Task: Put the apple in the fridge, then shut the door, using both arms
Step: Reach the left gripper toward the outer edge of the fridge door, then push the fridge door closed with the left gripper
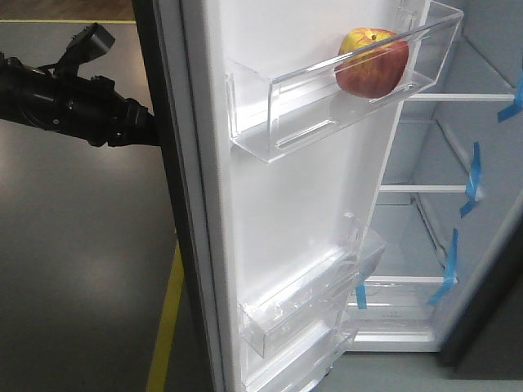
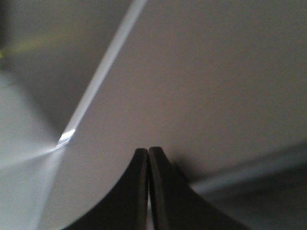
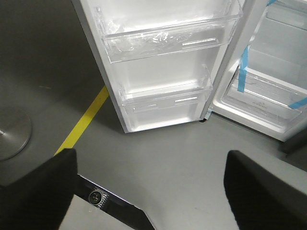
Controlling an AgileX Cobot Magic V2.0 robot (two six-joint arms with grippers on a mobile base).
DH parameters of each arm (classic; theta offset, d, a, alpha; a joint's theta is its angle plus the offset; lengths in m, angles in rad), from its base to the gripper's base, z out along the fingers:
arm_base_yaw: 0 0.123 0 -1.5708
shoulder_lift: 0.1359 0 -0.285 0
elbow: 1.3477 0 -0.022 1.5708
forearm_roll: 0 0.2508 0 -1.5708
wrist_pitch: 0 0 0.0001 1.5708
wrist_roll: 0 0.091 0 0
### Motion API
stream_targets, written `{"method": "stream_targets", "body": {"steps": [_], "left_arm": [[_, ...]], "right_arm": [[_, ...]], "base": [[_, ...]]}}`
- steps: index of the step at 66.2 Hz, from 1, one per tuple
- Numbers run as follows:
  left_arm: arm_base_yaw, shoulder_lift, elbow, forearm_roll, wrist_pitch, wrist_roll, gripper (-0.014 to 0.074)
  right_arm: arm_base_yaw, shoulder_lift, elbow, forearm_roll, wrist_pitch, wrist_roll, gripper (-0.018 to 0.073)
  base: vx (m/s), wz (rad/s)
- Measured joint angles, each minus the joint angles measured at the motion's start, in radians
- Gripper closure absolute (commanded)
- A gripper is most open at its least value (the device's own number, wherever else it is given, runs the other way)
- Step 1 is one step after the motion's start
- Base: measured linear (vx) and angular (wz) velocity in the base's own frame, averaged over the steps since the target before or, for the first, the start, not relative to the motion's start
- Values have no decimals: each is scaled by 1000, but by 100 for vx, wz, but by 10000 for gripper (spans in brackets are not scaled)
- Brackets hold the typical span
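The red and yellow apple (image 1: 373,63) rests in the top clear bin (image 1: 327,90) on the white inside of the open door (image 1: 278,212). The fridge (image 1: 458,171) shows its white interior and blue tape strips at the right. My left arm (image 1: 73,102) reaches behind the door's dark outer edge; its gripper end is hidden there in the front view. In the left wrist view the left gripper (image 2: 147,151) is shut with nothing in it, tips right at the door's grey outer face (image 2: 206,81). My right gripper (image 3: 151,165) hangs open over the floor, before the door's lower bins (image 3: 165,103).
A yellow floor line (image 1: 167,327) runs up to the door's bottom edge. In the right wrist view a round metal base (image 3: 12,132) sits at the left on the grey floor, and a dark bar with a knurled knob (image 3: 97,197) lies below the gripper.
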Motion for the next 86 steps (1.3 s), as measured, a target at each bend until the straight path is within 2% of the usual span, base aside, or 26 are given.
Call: {"method": "stream_targets", "body": {"steps": [6,15,48,67,86], "left_arm": [[-1,0,0,-54,48,22,602],[-30,0,0,-81,94,40,602],[-227,0,-1,-85,84,88,602],[-361,0,-1,-91,-58,98,602],[-508,0,-1,-92,-287,100,602]], "right_arm": [[0,0,0,0,0,0,-32],[0,0,0,0,0,0,-32],[0,0,0,0,0,0,-32],[0,0,0,0,0,0,-32],[0,0,0,0,0,0,-32]], "base": [[0,0],[0,0],[0,0],[0,0],[0,0]]}}
